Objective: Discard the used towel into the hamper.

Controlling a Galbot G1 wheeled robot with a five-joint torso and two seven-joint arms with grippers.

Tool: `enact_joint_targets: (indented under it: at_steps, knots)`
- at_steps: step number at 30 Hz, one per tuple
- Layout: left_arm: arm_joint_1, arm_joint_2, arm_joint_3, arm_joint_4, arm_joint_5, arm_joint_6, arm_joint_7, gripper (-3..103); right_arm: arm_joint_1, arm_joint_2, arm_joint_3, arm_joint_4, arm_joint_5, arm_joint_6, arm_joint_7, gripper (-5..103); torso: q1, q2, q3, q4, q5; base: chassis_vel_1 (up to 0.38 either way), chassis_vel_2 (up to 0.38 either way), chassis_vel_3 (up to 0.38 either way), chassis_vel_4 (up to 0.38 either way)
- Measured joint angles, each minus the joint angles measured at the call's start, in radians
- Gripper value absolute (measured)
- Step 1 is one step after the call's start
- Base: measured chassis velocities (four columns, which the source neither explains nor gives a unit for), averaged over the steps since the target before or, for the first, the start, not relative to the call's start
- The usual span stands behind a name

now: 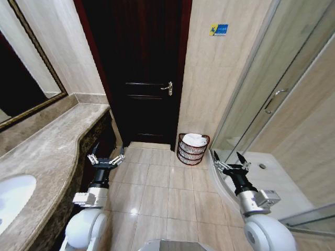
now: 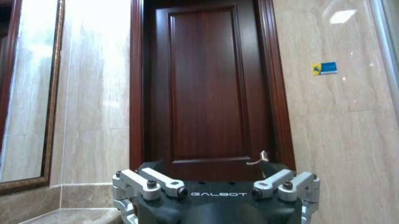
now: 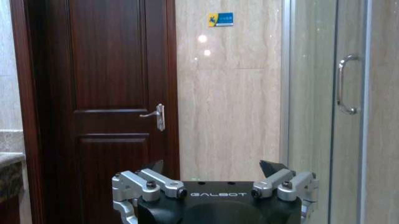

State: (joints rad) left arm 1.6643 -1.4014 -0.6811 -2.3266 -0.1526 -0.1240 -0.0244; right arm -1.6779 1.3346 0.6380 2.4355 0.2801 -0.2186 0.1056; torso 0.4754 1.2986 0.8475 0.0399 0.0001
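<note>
**Towel in the hamper, both grippers empty**

The hamper (image 1: 192,149) is a small round basket of dark reddish-brown wire, a little narrower at the bottom, with horizontal hoops and vertical ribs. It stands on the floor in the corner, against the beige wall just beside the door (image 1: 141,68). Inside it lies a white towel (image 1: 195,139), soft and crumpled, which rises a little above the rim.

The floor (image 1: 157,193) is made of glossy beige tiles in square shape. The door is dark wood with raised panels and a metal lever handle (image 1: 167,88). On the robot's left there is a long counter (image 1: 47,151) of brown veined stone with a curved edge, and a white round sink (image 1: 13,198) is set into it. Above the counter hangs a mirror (image 1: 21,78) in a dark frame. On the robot's right is a glass shower door (image 1: 282,99) with a curved metal handle. A small blue and yellow sticker (image 1: 219,30) is on the wall above the hamper.

The left gripper (image 1: 106,158) is held low beside the counter, with fingers apart and nothing between them. The right gripper (image 1: 230,163) is held low near the shower edge, also with fingers spread and empty. Both are well apart from the hamper.
</note>
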Motion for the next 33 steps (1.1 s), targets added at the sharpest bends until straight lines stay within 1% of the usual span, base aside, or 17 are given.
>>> enact_joint_targets:
  at_steps: [7, 12, 15, 23, 27, 30, 33]
  knots:
    - [-0.003, -0.001, 0.006, -0.003, 0.006, 0.007, 0.002, 100, -0.001, 0.0, 0.0, 0.0, -0.001, 0.0, 0.002, 100, 0.0, 0.0, 0.0, 0.0002, 0.0, 0.075, -0.08, -0.08, 0.065]
    - [-0.008, -0.007, 0.006, -0.001, 0.006, 0.0, 0.005, 100, -0.003, -0.006, 0.002, 0.001, 0.0, 0.0, 0.003, 100, 0.0, 0.0, 0.0, -0.0004, 0.0, 0.045, -0.11, -0.114, 0.049]
    - [-0.009, -0.016, 0.014, 0.0, 0.006, -0.003, 0.006, 100, -0.001, -0.015, 0.004, 0.003, 0.005, -0.001, 0.008, 100, 0.0, 0.0, 0.0, 0.0003, 0.0, 0.072, -0.078, -0.083, 0.07]
    - [-0.012, -0.026, 0.015, 0.002, 0.002, -0.015, 0.006, 100, 0.004, -0.026, 0.001, 0.002, 0.009, -0.003, 0.01, 100, 0.0, 0.0, 0.0, 0.0001, 0.0, 0.068, -0.068, -0.07, 0.076]
    - [-0.008, -0.034, 0.016, 0.007, -0.007, -0.002, 0.006, 100, 0.012, -0.028, -0.003, -0.006, 0.013, -0.003, 0.01, 100, 0.0, 0.0, 0.0, 0.0001, 0.0, 0.062, -0.057, -0.065, 0.052]
    - [-0.005, -0.032, 0.019, -0.002, -0.016, 0.031, 0.005, 100, 0.015, -0.03, -0.003, -0.003, 0.019, -0.009, 0.014, 100, 0.0, 0.0, 0.0, 0.0001, 0.0, 0.076, -0.058, -0.062, 0.068]
    - [-0.006, -0.032, 0.02, -0.01, -0.015, 0.045, -0.001, 100, 0.01, -0.032, -0.002, 0.003, 0.019, -0.011, 0.014, 100, 0.0, 0.0, 0.0, 0.0, -0.0002, 0.087, -0.063, -0.061, 0.071]
